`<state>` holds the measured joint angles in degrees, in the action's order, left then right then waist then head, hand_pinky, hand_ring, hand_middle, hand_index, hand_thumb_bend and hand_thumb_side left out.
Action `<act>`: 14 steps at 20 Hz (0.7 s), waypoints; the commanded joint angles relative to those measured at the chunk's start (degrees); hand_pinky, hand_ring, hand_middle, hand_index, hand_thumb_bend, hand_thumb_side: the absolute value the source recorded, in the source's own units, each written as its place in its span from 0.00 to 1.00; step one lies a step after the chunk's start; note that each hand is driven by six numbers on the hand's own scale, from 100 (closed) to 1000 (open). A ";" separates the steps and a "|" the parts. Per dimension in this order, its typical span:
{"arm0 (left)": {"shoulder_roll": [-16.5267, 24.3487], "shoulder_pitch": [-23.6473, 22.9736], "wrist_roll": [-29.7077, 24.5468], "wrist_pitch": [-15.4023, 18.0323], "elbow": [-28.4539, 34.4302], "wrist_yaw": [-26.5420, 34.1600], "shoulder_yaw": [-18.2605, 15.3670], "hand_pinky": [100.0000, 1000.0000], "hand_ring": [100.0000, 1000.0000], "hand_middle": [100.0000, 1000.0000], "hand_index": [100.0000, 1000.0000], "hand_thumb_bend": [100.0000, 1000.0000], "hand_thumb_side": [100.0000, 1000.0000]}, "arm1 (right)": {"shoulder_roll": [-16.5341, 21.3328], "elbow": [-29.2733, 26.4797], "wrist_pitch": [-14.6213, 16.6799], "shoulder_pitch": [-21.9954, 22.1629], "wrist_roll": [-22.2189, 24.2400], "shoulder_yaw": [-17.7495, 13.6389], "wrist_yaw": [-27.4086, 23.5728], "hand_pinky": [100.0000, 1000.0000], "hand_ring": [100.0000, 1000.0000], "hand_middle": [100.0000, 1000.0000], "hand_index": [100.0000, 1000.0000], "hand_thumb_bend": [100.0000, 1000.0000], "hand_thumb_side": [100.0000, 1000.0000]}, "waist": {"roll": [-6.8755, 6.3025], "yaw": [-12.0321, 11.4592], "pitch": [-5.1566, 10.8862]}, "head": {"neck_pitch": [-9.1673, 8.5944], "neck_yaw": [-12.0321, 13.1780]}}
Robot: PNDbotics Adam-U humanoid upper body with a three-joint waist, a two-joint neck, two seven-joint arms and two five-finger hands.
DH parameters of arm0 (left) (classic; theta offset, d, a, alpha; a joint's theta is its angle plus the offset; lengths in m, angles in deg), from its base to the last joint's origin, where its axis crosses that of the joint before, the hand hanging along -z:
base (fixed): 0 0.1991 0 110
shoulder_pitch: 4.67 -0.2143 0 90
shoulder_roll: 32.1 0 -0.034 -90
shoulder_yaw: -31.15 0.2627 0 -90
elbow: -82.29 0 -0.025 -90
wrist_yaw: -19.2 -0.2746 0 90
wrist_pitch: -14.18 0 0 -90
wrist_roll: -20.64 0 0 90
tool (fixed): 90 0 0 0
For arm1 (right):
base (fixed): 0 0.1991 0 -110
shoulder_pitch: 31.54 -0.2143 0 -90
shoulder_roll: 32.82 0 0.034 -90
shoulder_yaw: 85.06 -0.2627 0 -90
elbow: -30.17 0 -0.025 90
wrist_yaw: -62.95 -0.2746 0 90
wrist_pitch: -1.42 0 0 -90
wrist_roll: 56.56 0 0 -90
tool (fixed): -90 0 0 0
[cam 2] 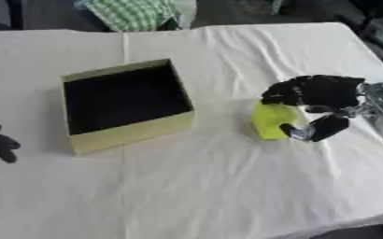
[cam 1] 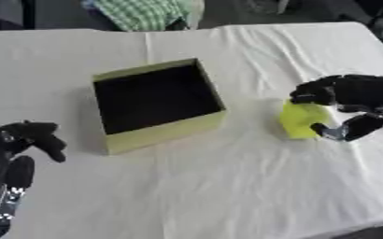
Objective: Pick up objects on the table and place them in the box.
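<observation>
- Down at the near left corner the robot's left hand [cam 1: 19, 144] hovers above the white tablecloth [cam 1: 227, 186], holding nothing, its dark fingers relaxed and loosely bent, well apart from everything else.
- Just right of it, toward the middle of the table, stands the box [cam 1: 166, 130]: square, open at the top, yellow-green walls, a dark inside. From where I look I can make out nothing lying in it.
- Right of the box, with a strip of bare cloth between, a small bright yellow-green object [cam 2: 270, 120] sits on the table. Its exact shape is hard to tell, because the hand hides part of it.
- The right hand [cam 2: 322, 93] comes in from the right edge and has hold of that object: fingers curled over its top and far side, the thumb [cam 2: 313, 130] hooked round its near right corner.
- At the far edge, beyond the table, a green checked cloth [cam 1: 145, 13] shows.
</observation>
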<state>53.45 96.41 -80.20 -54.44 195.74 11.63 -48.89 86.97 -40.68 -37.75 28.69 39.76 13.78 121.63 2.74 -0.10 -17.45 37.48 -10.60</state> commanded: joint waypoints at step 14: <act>0.46 0.23 -0.15 -0.05 1.14 -0.25 -0.11 0.57 0.42 0.48 0.76 0.00 0.76 | 0.51 -2.36 0.08 -0.05 -2.73 -1.21 -5.91 0.69 0.72 0.27 1.00 0.00 0.23 | -0.08 -0.04 0.91 | -0.30 0.16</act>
<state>53.44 96.41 -80.26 -54.51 195.74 11.62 -48.89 85.89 -41.67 -37.52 29.24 37.58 13.42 116.78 2.63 -0.11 -17.41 37.30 -10.63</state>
